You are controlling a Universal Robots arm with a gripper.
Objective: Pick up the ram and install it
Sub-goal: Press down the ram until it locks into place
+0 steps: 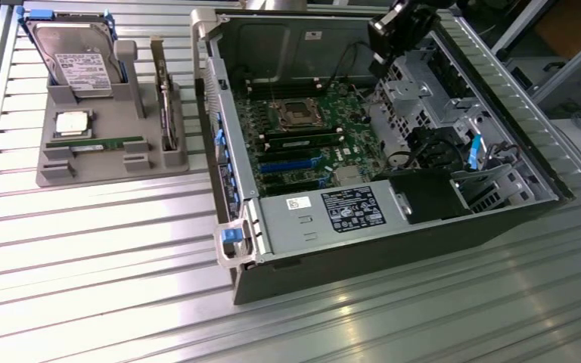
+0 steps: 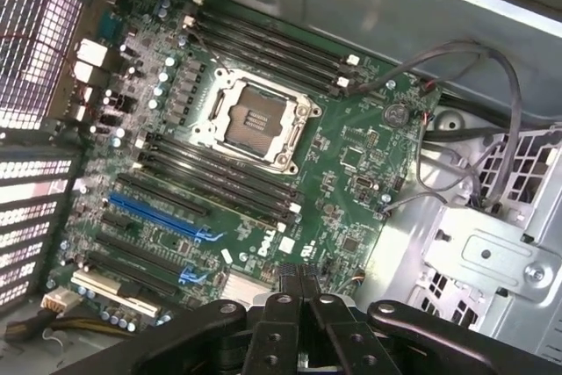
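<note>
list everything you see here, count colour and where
computer case: one, grey, open, on the slatted table
motherboard: one, green, inside the case
processor socket: one, silver, mid-board, no chip in it
power supply: one, grey with labels, near end of case
parts tray: one, grey, at the exterior view's left of the case
hard drive: one, silver, upright at tray's far end
processor chip: one, silver, on tray
ram: one, green, on tray
gripper: one, black, shut, above the motherboard
</note>
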